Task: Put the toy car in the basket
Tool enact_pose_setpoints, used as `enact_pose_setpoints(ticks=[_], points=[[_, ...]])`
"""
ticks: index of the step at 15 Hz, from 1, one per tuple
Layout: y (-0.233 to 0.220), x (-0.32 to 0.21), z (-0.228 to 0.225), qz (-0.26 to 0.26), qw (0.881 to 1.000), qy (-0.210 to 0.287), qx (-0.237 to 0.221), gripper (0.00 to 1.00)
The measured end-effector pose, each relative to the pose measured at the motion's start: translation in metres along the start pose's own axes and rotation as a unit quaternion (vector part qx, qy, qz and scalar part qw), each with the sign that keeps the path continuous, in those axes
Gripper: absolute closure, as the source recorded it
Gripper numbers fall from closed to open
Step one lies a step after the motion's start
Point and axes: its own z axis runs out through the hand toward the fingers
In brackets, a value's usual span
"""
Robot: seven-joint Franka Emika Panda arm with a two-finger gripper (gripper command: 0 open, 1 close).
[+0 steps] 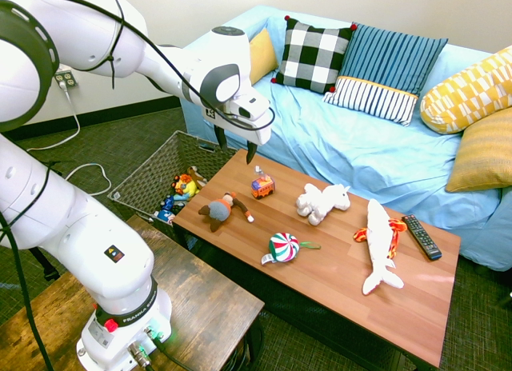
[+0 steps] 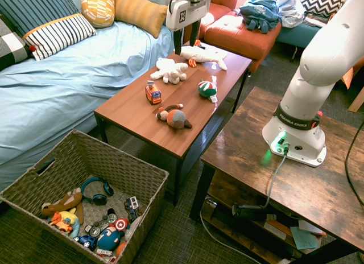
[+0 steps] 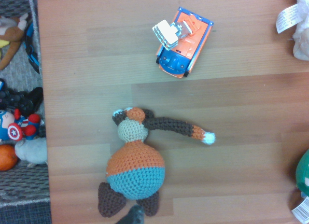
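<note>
Brown wood-grained desk [image 1: 360, 267] is bearing the small orange-and-blue toy car [image 1: 262, 185] beneath the spread, empty pincer [image 1: 235, 147]; grasping, carrying and dropping it into the grey-brown wicker basket [image 1: 152, 175] beside the pincer are all remaining.

Toy car [image 1: 262, 187]: small, orange-red with blue trim and a pale grey top piece; upright, outside the basket [image 2: 116, 164], just above centre in the first exterior view, left of centre in the second, near the top in the wrist view. Basket: large, rectangular, grey-brown weave, sloping sides; upright, open-topped, partly filled, at left in the first exterior view, lower left in the second.
</note>
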Motion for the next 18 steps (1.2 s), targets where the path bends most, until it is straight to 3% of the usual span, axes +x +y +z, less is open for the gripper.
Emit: enact_pose_setpoints(ticks=[3, 6, 10, 13, 18], points=[[-0.006, 0.001, 0.002, 0.009, 1.0, -0.006, 0.009, 0.0], [-0.044, 0.012, 0.018, 0.036, 0.999, -0.008, 0.027, 0.0], [-0.095, 0.067, 0.082, 0.103, 0.994, -0.028, 0.006, 0.0], [-0.127, 0.105, 0.106, 0.125, 0.991, -0.047, -0.009, 0.0], [-0.132, 0.134, 0.145, 0.162, 0.982, -0.089, -0.035, 0.0]])
